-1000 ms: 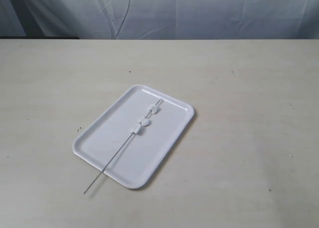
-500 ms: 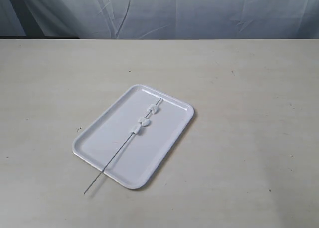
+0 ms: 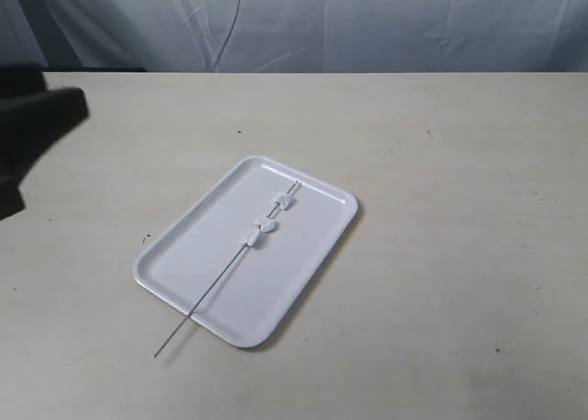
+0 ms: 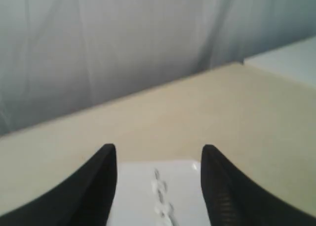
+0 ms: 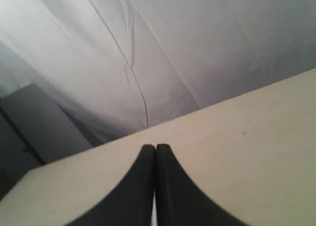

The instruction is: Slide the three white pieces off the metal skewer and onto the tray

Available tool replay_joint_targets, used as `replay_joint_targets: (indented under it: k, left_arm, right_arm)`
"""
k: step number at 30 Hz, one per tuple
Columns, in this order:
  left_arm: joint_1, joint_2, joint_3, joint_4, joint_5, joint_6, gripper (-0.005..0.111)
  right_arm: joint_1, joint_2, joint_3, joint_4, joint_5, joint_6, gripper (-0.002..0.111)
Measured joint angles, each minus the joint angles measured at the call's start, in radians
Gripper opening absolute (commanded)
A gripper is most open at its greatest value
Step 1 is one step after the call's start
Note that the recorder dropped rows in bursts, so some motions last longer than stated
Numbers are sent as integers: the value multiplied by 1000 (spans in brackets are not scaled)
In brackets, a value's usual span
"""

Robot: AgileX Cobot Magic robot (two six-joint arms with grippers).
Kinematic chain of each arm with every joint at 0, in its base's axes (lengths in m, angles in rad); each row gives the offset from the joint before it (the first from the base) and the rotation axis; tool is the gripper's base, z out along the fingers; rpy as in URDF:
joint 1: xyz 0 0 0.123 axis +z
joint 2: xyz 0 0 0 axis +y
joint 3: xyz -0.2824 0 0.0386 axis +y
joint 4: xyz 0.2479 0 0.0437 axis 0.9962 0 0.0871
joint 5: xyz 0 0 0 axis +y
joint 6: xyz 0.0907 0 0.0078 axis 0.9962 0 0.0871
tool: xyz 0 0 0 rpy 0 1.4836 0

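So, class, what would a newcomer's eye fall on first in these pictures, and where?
A flat white rectangular plastic tray lies centrally, with a thin grey metal skewer diagonally across it, its near end poking over the rim. Three small white lumps are threaded along its far half. A dark, blurred arm looms at the left edge.

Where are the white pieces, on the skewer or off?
On. All three white pieces sit threaded along the metal skewer, which lies across the tray.
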Motion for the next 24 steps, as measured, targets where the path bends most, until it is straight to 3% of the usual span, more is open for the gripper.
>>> replay_joint_targets:
  k: [4,10,20,24]
  left_arm:
    - [-2,246,-72,157,-77,-193,51]
    - [-43,509,-95,186,-82,-231,51]
    - [-328,831,-173,199,117,-223,51]
    - [-398,887,-225,199,192,-281,51]
  right_arm:
    - [66,94,-91,26,135,-123,-1]
    - [129,302,-212,151,270,-308,-1]
    - [140,847,-470,299,323,-470,-1]
    - [140,1043,-607,316,387,-478,9]
